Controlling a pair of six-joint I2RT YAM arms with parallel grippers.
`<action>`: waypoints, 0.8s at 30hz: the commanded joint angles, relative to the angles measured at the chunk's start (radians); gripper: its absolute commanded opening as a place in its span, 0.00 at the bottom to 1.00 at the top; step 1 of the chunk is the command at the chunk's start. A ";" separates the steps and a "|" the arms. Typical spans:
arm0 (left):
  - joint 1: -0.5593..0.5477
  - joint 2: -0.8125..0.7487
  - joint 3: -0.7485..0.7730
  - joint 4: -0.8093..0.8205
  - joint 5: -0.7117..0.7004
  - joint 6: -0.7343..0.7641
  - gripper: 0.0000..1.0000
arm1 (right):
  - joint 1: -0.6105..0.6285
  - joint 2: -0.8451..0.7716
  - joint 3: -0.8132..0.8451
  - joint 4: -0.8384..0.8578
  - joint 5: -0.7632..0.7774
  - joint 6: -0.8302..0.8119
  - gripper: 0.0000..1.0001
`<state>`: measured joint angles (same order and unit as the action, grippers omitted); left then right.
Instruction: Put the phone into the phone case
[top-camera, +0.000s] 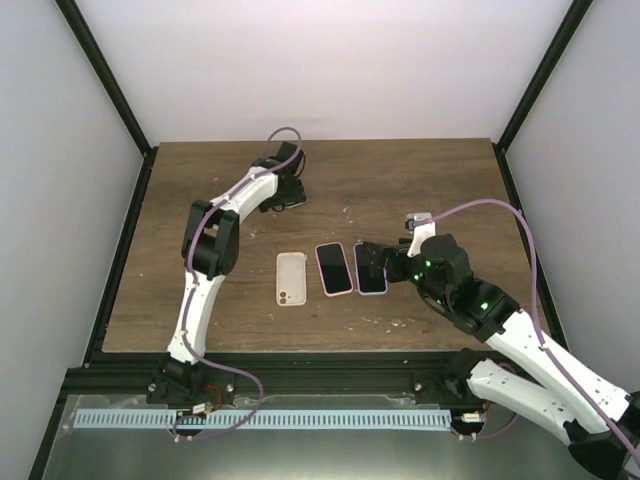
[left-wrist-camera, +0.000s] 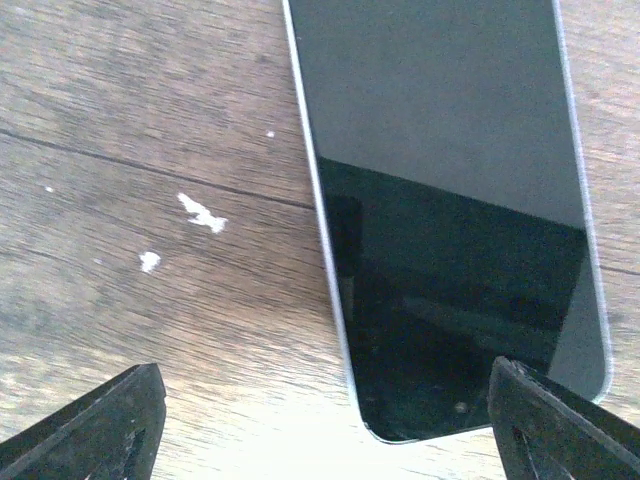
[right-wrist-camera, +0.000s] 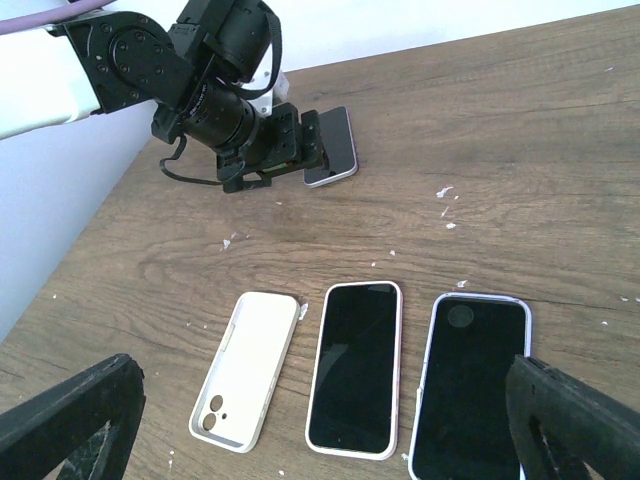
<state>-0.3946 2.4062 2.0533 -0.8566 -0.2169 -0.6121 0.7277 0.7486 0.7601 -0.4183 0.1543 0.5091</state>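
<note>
Where the bare phone (left-wrist-camera: 450, 200) lies flat and screen-up on the far left part of the wooden worktop (top-camera: 420, 180), we see its silver edge and dark glass just ahead of the left end effector (left-wrist-camera: 325, 372). That end effector stands open. Its two black fingers (left-wrist-camera: 100, 430) are spread wide: one is over bare wood, well clear of the phone's long edge. The other overlaps the phone's near corner in the left wrist view, and we cannot tell whether it touches the glass. Nothing is gripped. In the right wrist view we find this phone at the tip of the outstretched left arm, set apart from everything else.

Nearer the middle of the worktop, three things lie side by side in a row, close together but not touching. On the left is the white case (right-wrist-camera: 248, 370), with its camera cut-out at the near end, well apart from the bare phone. In the middle lies a pink-rimmed phone (right-wrist-camera: 355, 368) with a dark screen. On the right is a purple-rimmed case (right-wrist-camera: 468, 390), dark inside, with a faint round mark toward its far end; we cannot tell whether a phone sits in it.

Over the near end of this row hangs the right end effector (right-wrist-camera: 322, 372), jaws fully apart and holding nothing. Its black fingers (right-wrist-camera: 70, 420) fill the two lower corners of its own view, one of them overlapping the purple-rimmed case's near corner.

Small white specks (left-wrist-camera: 203, 213) dot the wood, and a purple cable (top-camera: 500, 205) loops over the right arm.
</note>
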 joint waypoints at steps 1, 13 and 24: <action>-0.036 -0.004 0.060 0.020 0.002 -0.051 0.92 | -0.007 0.000 0.036 0.013 0.009 -0.010 1.00; -0.043 0.137 0.192 -0.042 0.029 -0.124 0.96 | -0.006 -0.021 0.037 0.015 0.034 -0.037 1.00; -0.037 0.184 0.206 -0.055 0.003 -0.141 0.93 | -0.007 -0.039 0.047 0.009 0.052 -0.063 1.00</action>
<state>-0.4381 2.5336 2.2402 -0.8814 -0.2096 -0.7334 0.7277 0.7334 0.7601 -0.4183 0.1730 0.4686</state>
